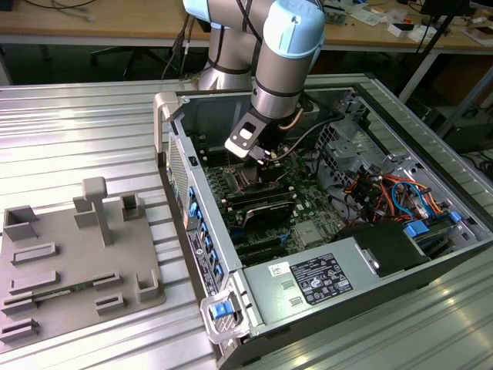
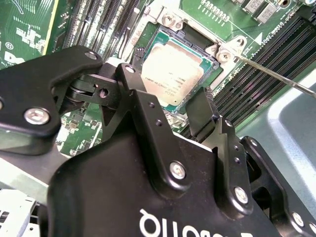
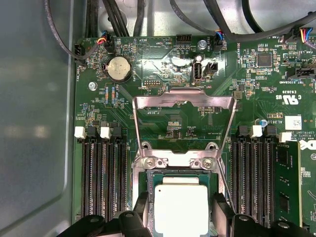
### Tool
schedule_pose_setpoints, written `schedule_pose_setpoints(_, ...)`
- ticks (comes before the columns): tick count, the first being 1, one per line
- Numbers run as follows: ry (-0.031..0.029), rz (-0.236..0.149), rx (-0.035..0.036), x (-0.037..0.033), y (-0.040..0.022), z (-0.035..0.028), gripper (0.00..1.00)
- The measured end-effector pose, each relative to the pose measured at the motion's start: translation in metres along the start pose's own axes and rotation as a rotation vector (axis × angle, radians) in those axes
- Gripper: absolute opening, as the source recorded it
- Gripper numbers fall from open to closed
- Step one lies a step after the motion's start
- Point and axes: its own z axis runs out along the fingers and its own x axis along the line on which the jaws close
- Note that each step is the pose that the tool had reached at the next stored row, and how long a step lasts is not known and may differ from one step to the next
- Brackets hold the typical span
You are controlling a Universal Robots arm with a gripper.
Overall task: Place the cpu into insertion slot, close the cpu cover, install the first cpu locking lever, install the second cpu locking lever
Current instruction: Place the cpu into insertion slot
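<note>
**Q:** Where is the small flat square cpu with the silvery-grey metal top [image 3: 181, 212]?

**A:** It lies flat in the square, silver-rimmed insertion slot [image 3: 178, 174] on the green motherboard [image 3: 148, 64], between two banks of long black memory slots [image 3: 101, 177].

**Q:** What is the condition of the black gripper [image 2: 170, 79]?

**A:** It is directly over the cpu. Its fingers [image 2: 200, 111] are apart, one beside each of two opposite chip edges. In the first wrist view, a narrow dark gap separates each finger from the chip.

**Q:** And the thin silver cpu cover with the square window [image 3: 182, 100]?

**A:** It is folded back at its hinge, clear of the slot, and the board is visible through the window. In the second wrist view, a thin silver wire lever [image 2: 276, 74] extends from a socket corner across the memory slots.
</note>
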Motion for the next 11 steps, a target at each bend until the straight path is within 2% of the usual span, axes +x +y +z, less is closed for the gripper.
schedule_pose_setpoints(11,-0.0001,0.0,0.0001,0.0017,-0.0001,0.0028,0.62)
